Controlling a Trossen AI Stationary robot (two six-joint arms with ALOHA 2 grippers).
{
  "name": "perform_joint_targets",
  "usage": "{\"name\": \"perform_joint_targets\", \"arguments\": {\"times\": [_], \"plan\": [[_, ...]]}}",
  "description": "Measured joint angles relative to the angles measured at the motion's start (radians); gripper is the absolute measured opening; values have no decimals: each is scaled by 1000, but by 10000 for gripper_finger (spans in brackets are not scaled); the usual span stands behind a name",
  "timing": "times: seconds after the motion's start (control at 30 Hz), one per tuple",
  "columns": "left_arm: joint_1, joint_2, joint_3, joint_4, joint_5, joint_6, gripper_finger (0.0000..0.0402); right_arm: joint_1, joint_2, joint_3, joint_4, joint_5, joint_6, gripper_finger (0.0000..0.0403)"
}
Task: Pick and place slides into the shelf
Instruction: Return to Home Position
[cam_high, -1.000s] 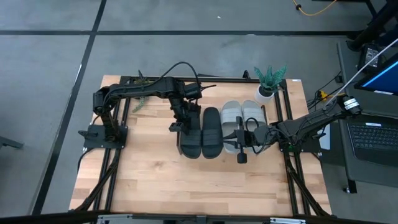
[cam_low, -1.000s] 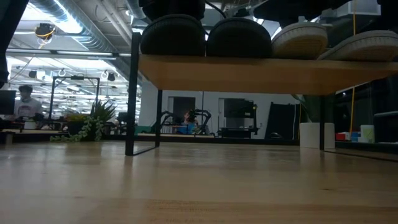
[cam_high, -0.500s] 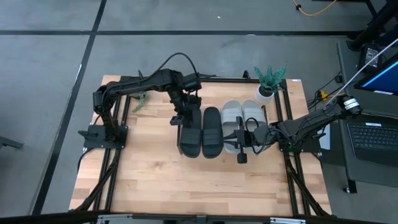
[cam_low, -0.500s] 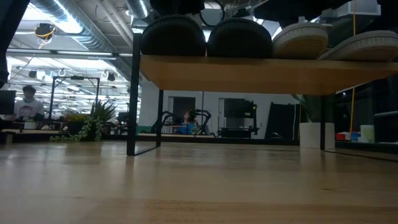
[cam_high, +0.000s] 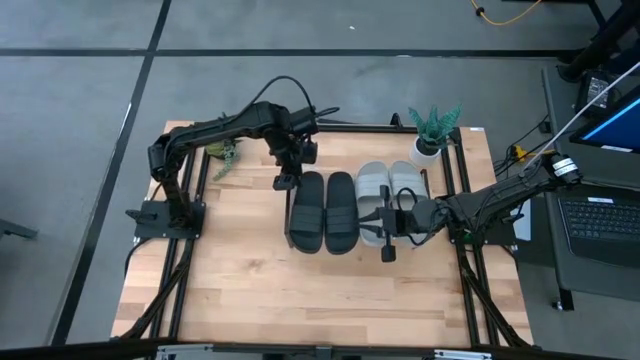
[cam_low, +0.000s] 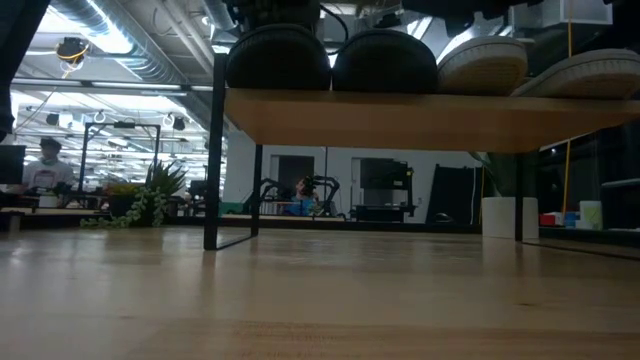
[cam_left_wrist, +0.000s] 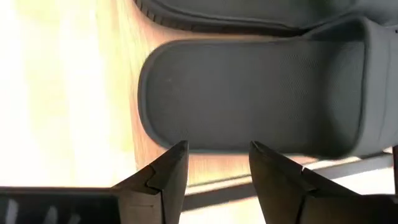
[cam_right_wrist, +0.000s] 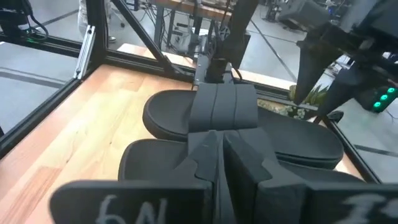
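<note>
High view: 2 black slides and 2 grey slides in 1 row; left gripper just past the outer black one's far end; right gripper by the grey pair's near end.
Low view: shelf bears all 4.
Left wrist view: fingers apart, black slide just ahead.
Right wrist view: fingers together, holding nothing.

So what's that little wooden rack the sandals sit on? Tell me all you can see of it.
The shelf is a flat, light-wood board raised off the table on thin black metal end frames, whose feet rest on the tabletop. It stands level near the table's middle. Four slides lie side by side across its top and fill it: the black pair on the left arm's side, the grey pair on the right arm's side.
</note>
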Motion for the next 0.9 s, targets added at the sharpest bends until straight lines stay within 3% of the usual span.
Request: {"name": "perform_joint_targets", "arguments": {"times": [0.2, 0.53, 0.7, 0.9], "plan": [[0, -41, 33, -39, -75, 25, 138, 0, 0, 0, 24, 0, -1, 28], [-15, -131, 128, -60, -85, 51, 7, -70, -49, 40, -49, -3, 40, 9], [-6, -203, 132, -76, -95, 51, 3, -106, -100, 145, -276, 0, 84, 8], [-7, -308, 120, -58, -41, 49, 1, -110, -155, 182, -374, -2, 23, 5]]}}
